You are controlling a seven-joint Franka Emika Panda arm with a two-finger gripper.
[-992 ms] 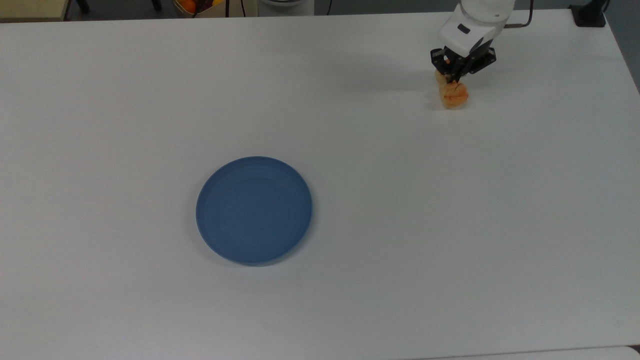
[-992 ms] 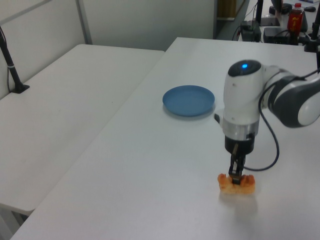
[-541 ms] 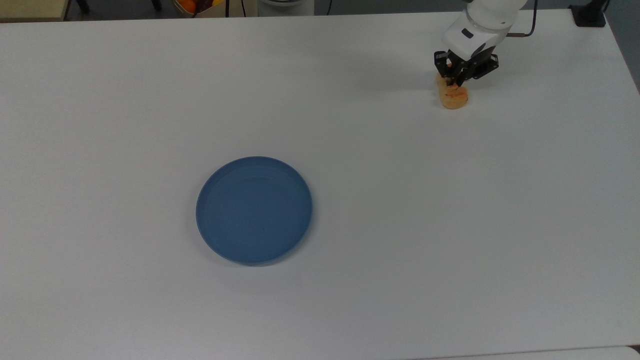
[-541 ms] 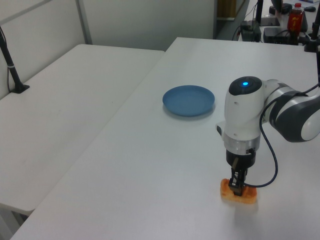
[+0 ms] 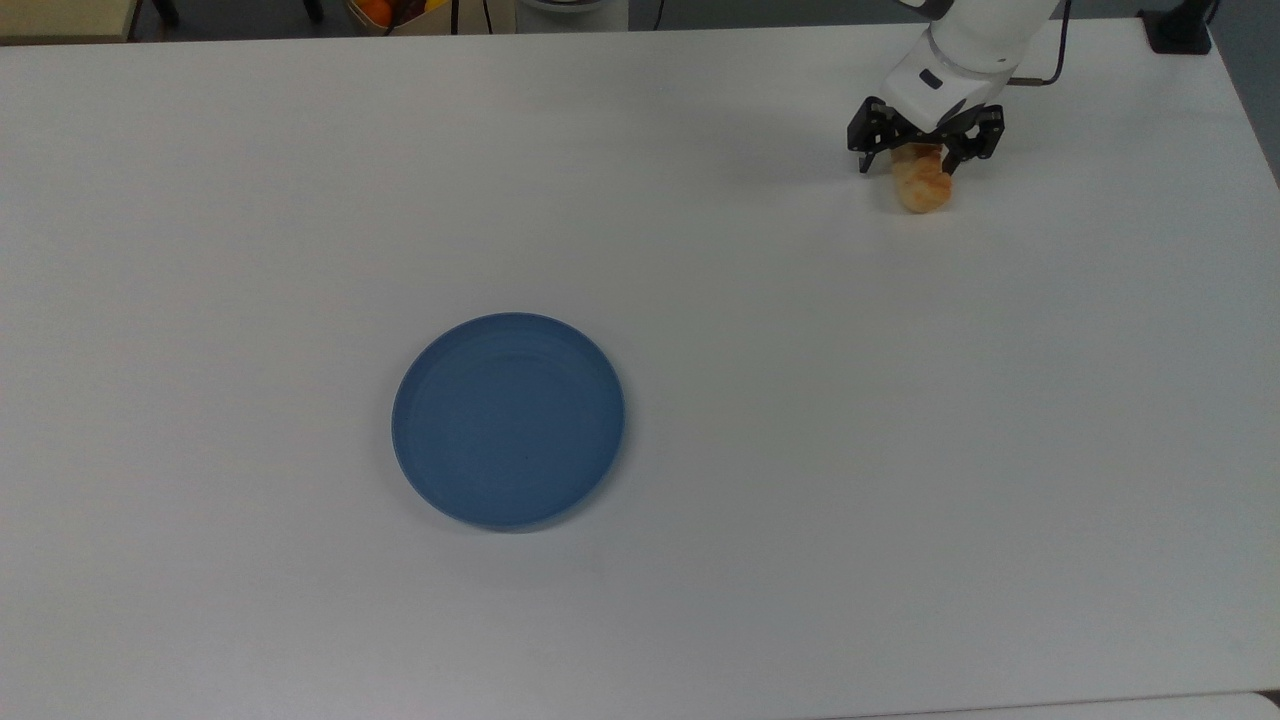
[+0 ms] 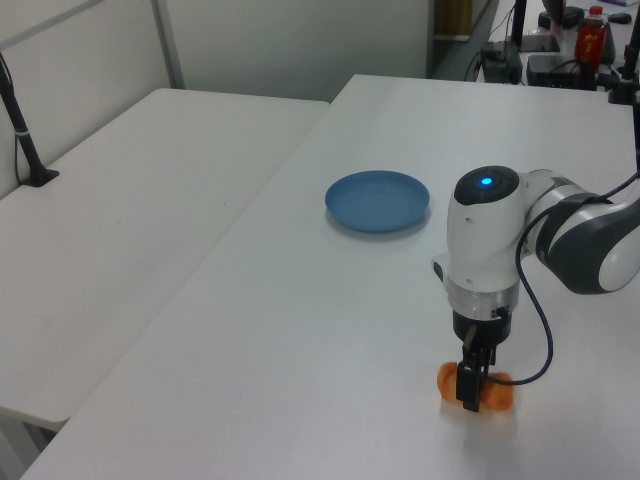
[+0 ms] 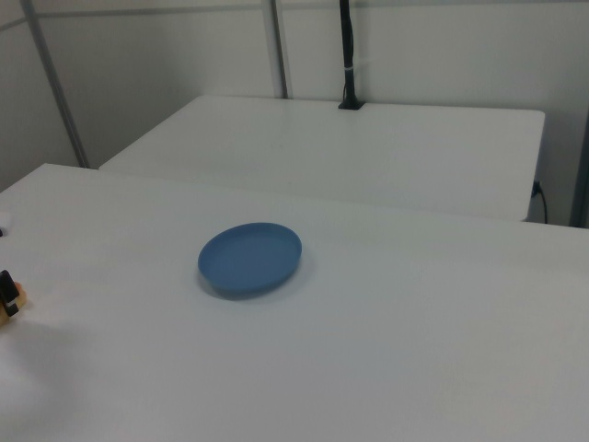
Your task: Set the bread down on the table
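The bread [image 5: 922, 188] lies on the white table [image 5: 800, 450] near the top view's upper right corner. My gripper [image 5: 925, 155] stands open straddling it, one black finger on each side, the loaf's far end tucked under the hand. In the left view the bread [image 6: 497, 394] shows as orange ends on both sides of a dark finger, with the gripper [image 6: 469, 386] down at the tabletop [image 6: 300, 330]. At the right view's left edge, a dark fingertip [image 7: 7, 291] and a bit of bread [image 7: 16, 300] peek in.
A round blue plate [image 5: 508, 420] [image 6: 378, 200] [image 7: 250, 258] sits near the table's middle, far from the bread. A black clamp base [image 5: 1180, 30] stands at the top view's upper right corner. A second white table [image 6: 130, 220] adjoins.
The gripper lowered the bread to the tabletop and then spread its fingers, letting go. The loaf now rests flat on the table between the open fingers.
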